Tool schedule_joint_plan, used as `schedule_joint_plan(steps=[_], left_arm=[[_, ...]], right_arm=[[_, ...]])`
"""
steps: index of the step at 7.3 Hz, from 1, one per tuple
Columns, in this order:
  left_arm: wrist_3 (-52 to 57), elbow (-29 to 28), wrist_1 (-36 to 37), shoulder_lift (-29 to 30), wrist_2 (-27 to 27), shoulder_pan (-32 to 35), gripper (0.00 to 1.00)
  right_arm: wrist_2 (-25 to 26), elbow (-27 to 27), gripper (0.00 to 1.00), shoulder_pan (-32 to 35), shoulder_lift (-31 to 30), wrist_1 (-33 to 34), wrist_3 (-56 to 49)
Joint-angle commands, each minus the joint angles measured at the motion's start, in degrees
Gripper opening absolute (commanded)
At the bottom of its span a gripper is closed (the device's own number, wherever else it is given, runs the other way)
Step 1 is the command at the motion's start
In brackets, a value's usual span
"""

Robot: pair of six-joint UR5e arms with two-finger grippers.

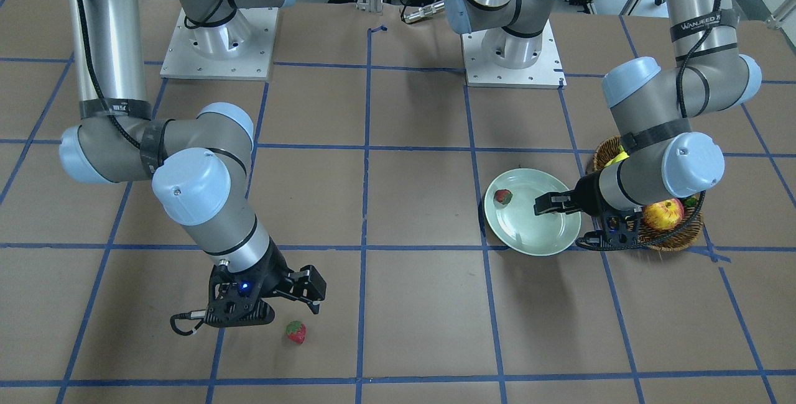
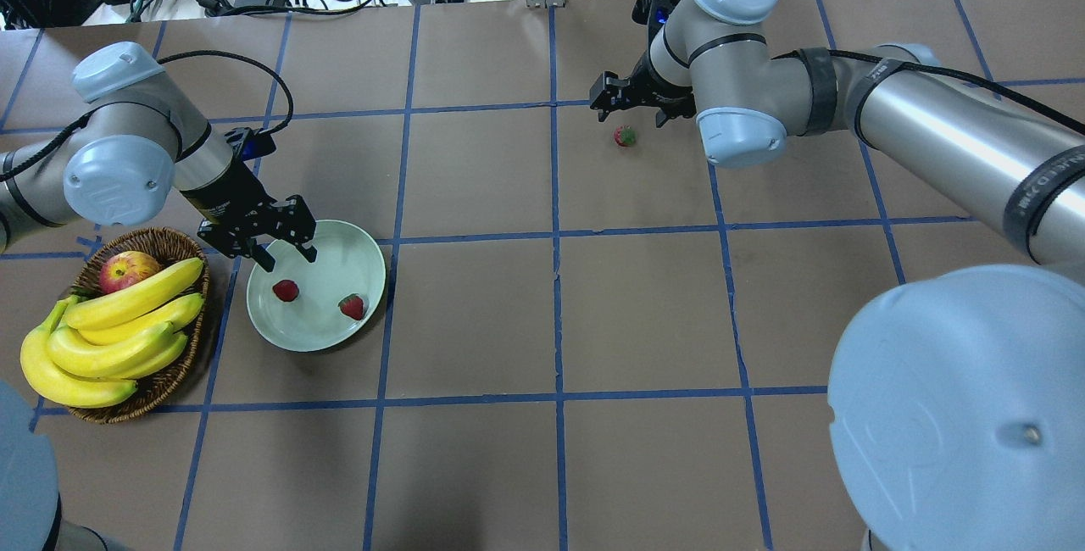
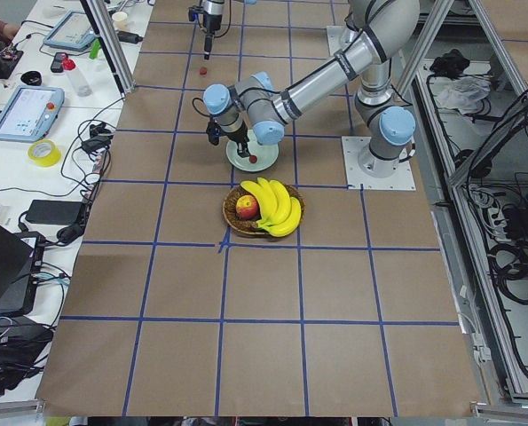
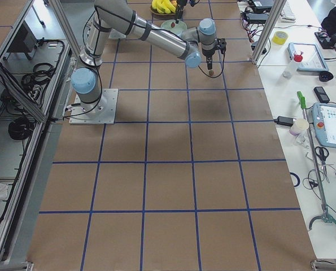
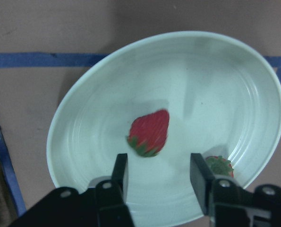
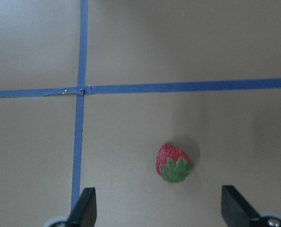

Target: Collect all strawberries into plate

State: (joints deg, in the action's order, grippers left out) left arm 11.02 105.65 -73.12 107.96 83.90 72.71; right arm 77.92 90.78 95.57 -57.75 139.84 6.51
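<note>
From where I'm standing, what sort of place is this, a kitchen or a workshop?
Most likely a robotics lab. A left arm and a right arm are bolted to a paper-covered table gridded with blue tape, and the side bench holds touch-screen controllers and cables.

Wicker basket, bananas, apple

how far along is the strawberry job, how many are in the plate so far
Done: the first strawberry and second strawberry lie in the mint-green plate. In hand: nothing; the left gripper is open above the plate, empty. Left: the third strawberry sits on the table, with the right gripper open over it, not yet closed on it.
</note>
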Motion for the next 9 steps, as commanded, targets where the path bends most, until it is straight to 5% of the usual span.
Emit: schedule_joint_plan(steps=[1, 4, 6, 9], left_arm=[[-4.3, -2.1, -2.1, -2.1, 0.3, 0.3, 1.00], [-11.4, -9.1, -17.3, -6.2, 0.9, 0.4, 1.00], [-15.7, -11.2, -21.3, -7.1, 0.9, 0.3, 1.00], [-18.5, -10.6, -24.4, -7.0, 0.4, -0.1, 1.00]], right_arm=[[0.7, -2.3, 0.92, 0.1, 3.7, 2.0, -7.0], [0.9, -2.3, 0.83, 0.1, 7.3, 4.3, -8.2], [0.9, -2.2, 0.74, 0.1, 8.4, 4.3, -8.1], [0.7, -1.6, 0.25, 0.1, 6.7, 3.3, -7.3]])
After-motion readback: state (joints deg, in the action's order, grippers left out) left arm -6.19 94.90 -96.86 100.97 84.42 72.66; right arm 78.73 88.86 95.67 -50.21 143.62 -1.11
